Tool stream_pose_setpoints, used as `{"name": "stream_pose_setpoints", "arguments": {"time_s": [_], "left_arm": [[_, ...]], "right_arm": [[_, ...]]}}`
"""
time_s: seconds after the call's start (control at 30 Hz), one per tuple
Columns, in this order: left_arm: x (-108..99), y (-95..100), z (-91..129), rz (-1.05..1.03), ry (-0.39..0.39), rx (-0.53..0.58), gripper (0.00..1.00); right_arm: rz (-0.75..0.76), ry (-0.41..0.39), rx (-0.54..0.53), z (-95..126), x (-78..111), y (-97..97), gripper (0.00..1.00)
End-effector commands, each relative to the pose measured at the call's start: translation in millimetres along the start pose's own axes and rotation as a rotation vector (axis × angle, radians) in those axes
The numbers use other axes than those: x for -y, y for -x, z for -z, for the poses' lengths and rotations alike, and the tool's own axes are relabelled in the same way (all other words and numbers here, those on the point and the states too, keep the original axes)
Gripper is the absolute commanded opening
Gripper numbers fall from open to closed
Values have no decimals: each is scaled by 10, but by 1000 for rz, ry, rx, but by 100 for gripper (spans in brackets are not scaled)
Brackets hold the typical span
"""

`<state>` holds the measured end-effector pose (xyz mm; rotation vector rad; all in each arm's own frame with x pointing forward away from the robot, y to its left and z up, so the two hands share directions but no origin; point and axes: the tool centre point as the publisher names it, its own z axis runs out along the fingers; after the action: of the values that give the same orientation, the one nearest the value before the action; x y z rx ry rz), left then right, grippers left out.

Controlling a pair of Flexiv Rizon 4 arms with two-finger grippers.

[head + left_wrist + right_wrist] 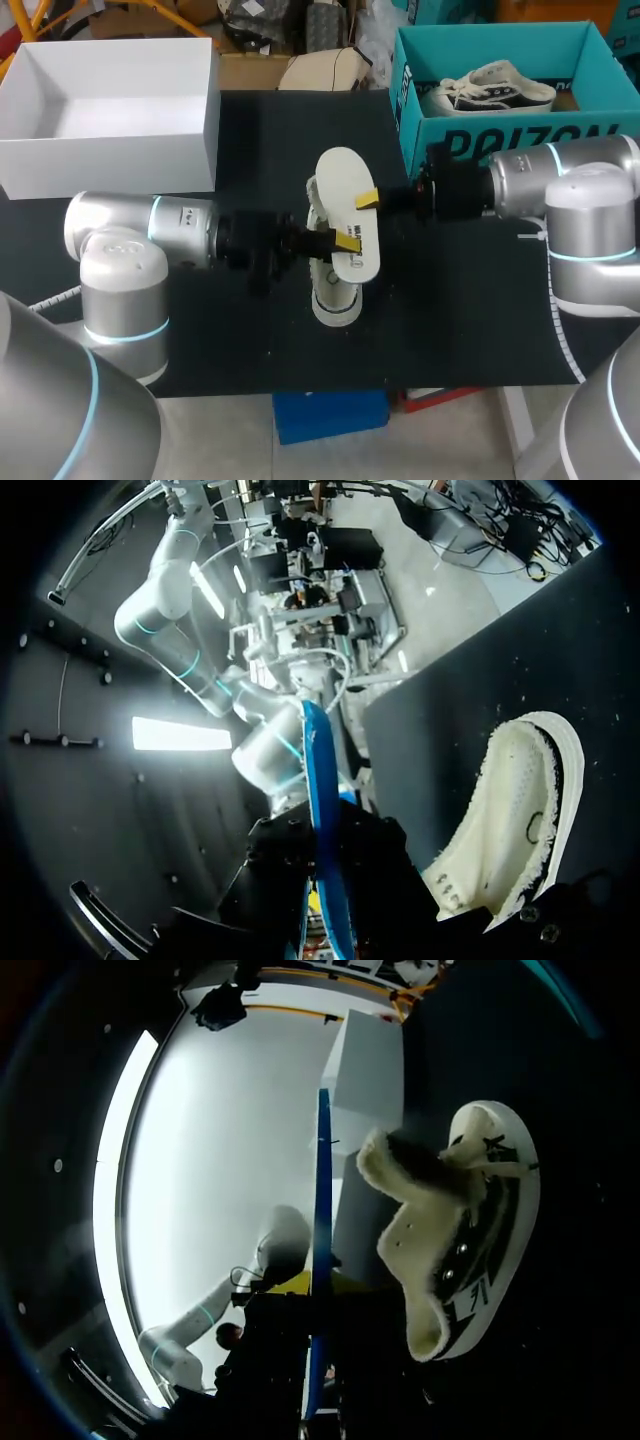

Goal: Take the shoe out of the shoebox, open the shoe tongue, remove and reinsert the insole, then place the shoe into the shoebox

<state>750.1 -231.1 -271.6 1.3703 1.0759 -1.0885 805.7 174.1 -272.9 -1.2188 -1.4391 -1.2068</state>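
A white insole (345,175) is held above the middle of the black table, its blue underside showing edge-on in both wrist views. My left gripper (343,243) is starting to open at its left edge and my right gripper (368,199) is shut on its right edge. The white shoe (334,300) stands upright on the table under the insole. In the left wrist view the insole (320,810) stands between the fingers of my gripper (322,885), with the shoe (510,820) beside it. The right wrist view shows the insole (322,1250) in my gripper (315,1360) and the shoe (460,1250) alongside.
A teal shoebox (420,120) stands at the back right with another shoe (495,88) inside. An open white box (120,150) stands at the back left. The table's front edge (350,385) lies close below the shoe.
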Motion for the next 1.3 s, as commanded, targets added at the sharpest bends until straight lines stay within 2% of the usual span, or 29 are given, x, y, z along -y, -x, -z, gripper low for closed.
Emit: {"name": "stream_pose_setpoints", "arguments": {"time_s": [0.03,0.17,0.23,0.27,0.4,0.53,0.7,1.0,1.3], "left_arm": [[21,65,123,-2,34,-134,100],[114,107,396,6,73,-507,100],[208,127,616,14,53,-741,100],[246,144,720,32,39,-824,100],[364,261,1031,96,-22,-1083,100],[362,388,1088,85,-29,-1327,100],[258,480,874,41,-16,-1463,100],[41,543,461,3,-18,-1462,100],[-1,666,154,-44,-40,-1421,100]], "right_arm": [[-1,0,1,-18,3,6,0],[-1,0,1,-18,3,6,0],[-1,0,1,-18,3,6,0],[-1,0,1,-18,3,6,0],[-1,0,1,-18,3,6,0],[-1,0,1,-18,3,6,0],[-1,0,1,-18,3,6,0],[-1,0,1,-18,3,6,0],[-1,0,1,-18,3,6,0]]}}
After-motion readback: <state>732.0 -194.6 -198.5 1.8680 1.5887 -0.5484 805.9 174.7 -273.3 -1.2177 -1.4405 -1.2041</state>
